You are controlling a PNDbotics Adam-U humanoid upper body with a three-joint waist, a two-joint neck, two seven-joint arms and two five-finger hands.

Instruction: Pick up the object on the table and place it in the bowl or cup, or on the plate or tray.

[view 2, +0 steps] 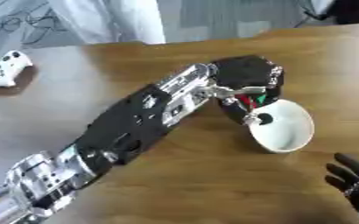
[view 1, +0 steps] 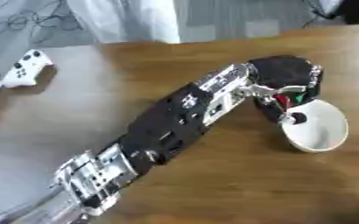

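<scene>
My left arm reaches diagonally across the wooden table, and my left hand (view 1: pixel 286 74) hangs over the far-left rim of a white bowl (view 1: pixel 320 131). Its fingers grip the bowl's rim, thumb inside, with a small object with red and green parts (view 1: pixel 287 99) just above the bowl's edge. Most of that object is hidden by the fingers. The bowl looks tilted toward me and its inside is white and bare. My right hand (view 2: pixel 355 183) hovers at the lower right corner in the right eye view, fingers straight and pointing up, holding nothing.
A white game controller (view 1: pixel 26 68) lies at the table's far left. White cloth (view 1: pixel 125 17) hangs beyond the far edge. The table's far edge (view 1: pixel 175 43) runs askew across the top.
</scene>
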